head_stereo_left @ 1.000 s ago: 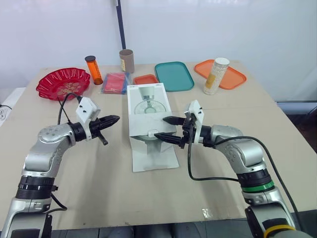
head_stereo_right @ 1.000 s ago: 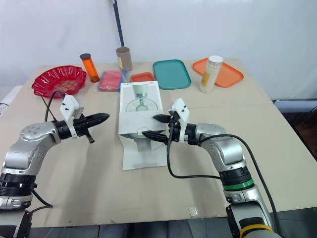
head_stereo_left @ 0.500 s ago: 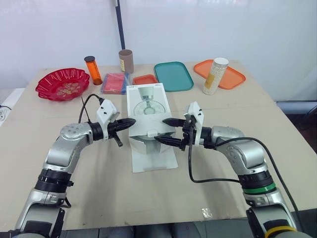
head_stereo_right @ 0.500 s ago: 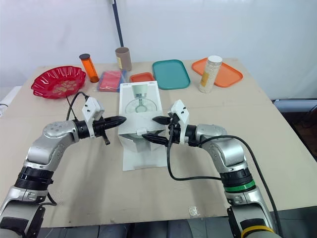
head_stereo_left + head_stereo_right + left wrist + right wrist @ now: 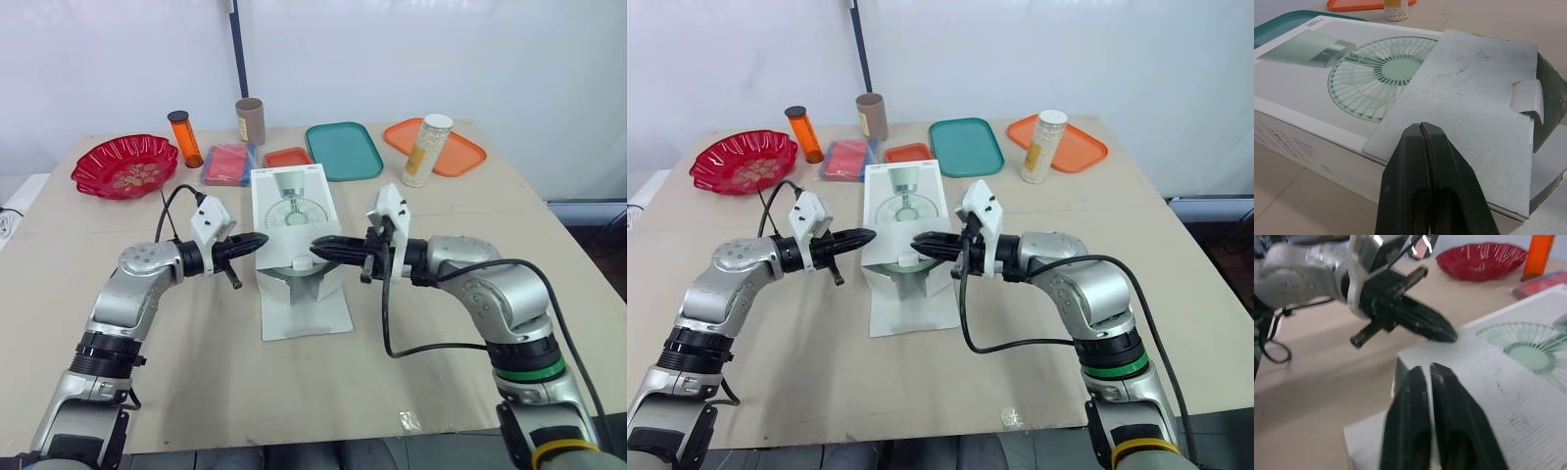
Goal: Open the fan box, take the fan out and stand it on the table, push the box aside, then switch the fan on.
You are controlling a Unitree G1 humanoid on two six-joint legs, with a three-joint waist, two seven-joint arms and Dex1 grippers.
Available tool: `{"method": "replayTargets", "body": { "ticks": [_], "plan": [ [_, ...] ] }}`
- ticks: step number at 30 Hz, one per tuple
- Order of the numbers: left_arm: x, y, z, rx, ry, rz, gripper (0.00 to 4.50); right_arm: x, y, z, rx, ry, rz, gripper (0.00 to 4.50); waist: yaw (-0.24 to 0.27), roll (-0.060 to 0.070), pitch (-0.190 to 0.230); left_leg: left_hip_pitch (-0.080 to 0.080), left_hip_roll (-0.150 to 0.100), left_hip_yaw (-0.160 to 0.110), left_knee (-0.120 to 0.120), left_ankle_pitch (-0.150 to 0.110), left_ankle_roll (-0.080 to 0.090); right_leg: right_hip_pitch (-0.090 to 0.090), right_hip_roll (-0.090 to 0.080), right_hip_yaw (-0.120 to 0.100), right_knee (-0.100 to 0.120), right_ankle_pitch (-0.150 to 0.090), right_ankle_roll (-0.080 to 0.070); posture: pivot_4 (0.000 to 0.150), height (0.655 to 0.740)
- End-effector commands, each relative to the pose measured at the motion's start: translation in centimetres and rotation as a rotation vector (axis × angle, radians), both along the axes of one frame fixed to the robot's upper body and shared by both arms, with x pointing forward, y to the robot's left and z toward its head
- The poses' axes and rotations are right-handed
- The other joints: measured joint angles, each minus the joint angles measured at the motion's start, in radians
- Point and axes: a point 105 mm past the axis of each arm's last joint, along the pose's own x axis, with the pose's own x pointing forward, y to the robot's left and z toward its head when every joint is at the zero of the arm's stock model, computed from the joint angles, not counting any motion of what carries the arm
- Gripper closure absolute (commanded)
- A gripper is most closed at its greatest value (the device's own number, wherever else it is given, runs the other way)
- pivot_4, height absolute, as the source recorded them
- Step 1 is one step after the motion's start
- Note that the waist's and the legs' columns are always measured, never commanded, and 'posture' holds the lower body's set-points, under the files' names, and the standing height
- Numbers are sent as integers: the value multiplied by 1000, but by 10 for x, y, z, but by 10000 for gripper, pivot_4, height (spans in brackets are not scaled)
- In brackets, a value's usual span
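Fan box point(image 5: 291, 201): lies flat mid-table point(image 5: 196, 343), printed fan facing up; near end open, one flap point(image 5: 1469, 112) folded back over the top.
Left gripper point(image 5: 257, 239): fingers pressed together, holding nothing; tip at the box's left edge by the folded flap.
Right gripper point(image 5: 318, 247): fingers nearly closed, nothing between them; over the open end, pointing toward the left gripper.
Far side: red bowl point(image 5: 124, 164), teal tray point(image 5: 343, 150).
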Motion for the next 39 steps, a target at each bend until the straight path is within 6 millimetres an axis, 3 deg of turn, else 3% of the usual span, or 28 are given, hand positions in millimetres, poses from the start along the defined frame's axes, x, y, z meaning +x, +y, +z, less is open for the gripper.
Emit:
{"method": "replayTargets", "body": {
  "ticks": [1, 14, 22, 39],
  "plan": [
    [2, -1, 3, 5, -14, 3, 45000, -2, 3, 0, -43, -37, 2, 44417, -1, 0, 0, 0, 0, 0, 0, 0, 0, 0, 0, 0, 0, 0, 0, 1500, 7384],
    [3, -1, -1, 7, -14, 3, 45000, -8, -19, -24, -213, -41, 1, 44417, 1, 0, 0, 0, 0, 0, 0, -1, 1, 1, 0, 0, 0, 0, 0, 1500, 7384],
    [2, -2, -1, 8, -16, 2, 45000, -8, -45, -33, -319, -57, -19, 44417, 2, 0, 0, 0, 0, 0, 1, -1, 3, 1, 0, 0, 0, 0, 1, 1500, 7384],
    [-2, -5, -5, -7, -8, -6, 45000, 37, -81, -48, -406, -94, -248, 44417, 2, -3, -2, 0, 0, 1, 2, 0, -1, 2, 0, 0, -1, 0, 1, 1500, 7384]
  ]
}}
